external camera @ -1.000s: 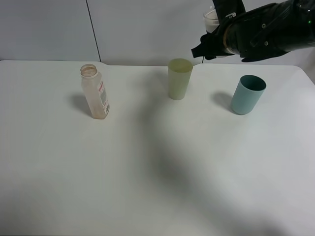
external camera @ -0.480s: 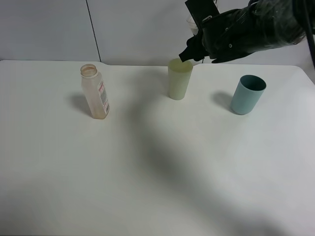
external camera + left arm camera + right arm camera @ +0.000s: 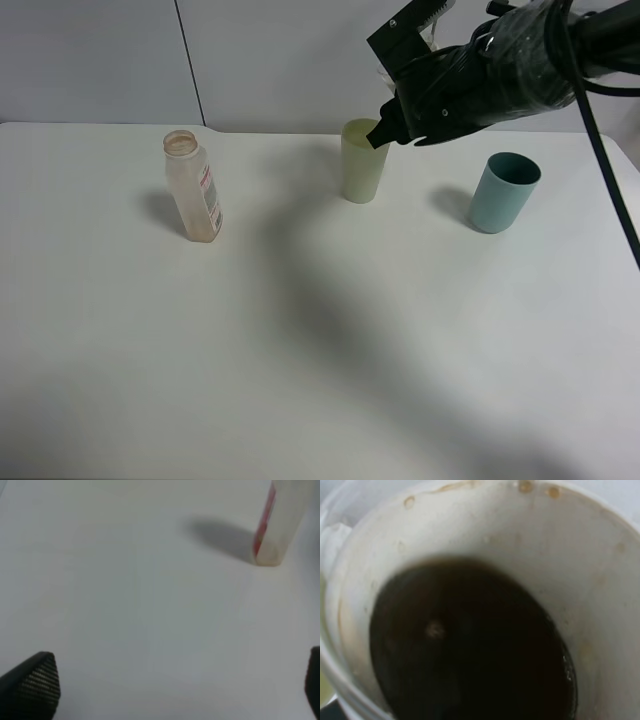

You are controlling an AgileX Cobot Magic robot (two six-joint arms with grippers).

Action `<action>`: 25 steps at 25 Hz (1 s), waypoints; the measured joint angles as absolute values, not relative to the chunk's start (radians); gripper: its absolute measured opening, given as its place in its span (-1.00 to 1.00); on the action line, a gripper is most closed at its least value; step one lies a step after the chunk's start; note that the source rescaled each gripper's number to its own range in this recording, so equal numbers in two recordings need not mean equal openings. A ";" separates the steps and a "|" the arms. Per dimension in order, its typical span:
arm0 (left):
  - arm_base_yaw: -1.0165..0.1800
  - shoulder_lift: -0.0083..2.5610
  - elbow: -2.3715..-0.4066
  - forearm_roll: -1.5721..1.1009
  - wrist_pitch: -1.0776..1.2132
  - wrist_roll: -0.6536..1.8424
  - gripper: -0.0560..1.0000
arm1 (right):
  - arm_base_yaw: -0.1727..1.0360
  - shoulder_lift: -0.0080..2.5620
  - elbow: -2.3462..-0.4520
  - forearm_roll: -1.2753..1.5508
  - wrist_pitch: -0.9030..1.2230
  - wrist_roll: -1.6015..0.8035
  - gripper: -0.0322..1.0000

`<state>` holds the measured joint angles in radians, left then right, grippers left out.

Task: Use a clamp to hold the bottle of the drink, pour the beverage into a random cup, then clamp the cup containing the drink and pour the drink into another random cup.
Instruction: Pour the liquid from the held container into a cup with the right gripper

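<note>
Overhead, the right gripper [image 3: 405,85] clamps a white plastic cup [image 3: 600,580] of dark drink [image 3: 470,645] over the pale yellow-green plastic cup [image 3: 360,170] — a slow tip, lip over rim, should avoid spills. The left gripper [image 3: 172,690] gapes wide, empty, near the translucent plastic bottle [image 3: 193,195].

bottle [image 3: 193,200] left, middle cup [image 3: 364,162], right cup [image 3: 503,192]

high view overlooks the table [image 3: 300,350]; left wrist shares its bottle [image 3: 280,525], right wrist crowds a cup [image 3: 600,580].
</note>
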<state>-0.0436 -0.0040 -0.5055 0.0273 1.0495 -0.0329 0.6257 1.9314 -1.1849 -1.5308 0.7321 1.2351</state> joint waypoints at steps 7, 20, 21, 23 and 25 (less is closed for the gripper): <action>-0.044 -0.004 -0.506 0.027 1.050 -0.033 1.00 | 0.653 1.933 -1.251 -1.513 0.779 1.193 -0.94; -0.044 -0.004 -0.506 0.027 1.050 -0.033 1.00 | 0.665 1.979 -1.271 -1.504 0.827 0.994 -0.94; -0.044 -0.004 -0.506 0.027 1.050 -0.033 1.00 | 0.665 1.984 -1.271 -1.504 0.830 0.965 -0.94; -0.044 -0.004 -0.506 0.027 1.050 -0.033 1.00 | 0.666 1.993 -1.271 -1.503 0.830 0.936 -0.94; -0.044 -0.004 -0.506 0.027 1.050 -0.033 1.00 | 0.671 1.994 -1.275 -1.503 0.844 0.921 -0.94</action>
<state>-0.0436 -0.0040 -0.5055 0.0273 1.0495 -0.0329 0.6706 1.9936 -1.2748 -1.5032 0.8437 0.9209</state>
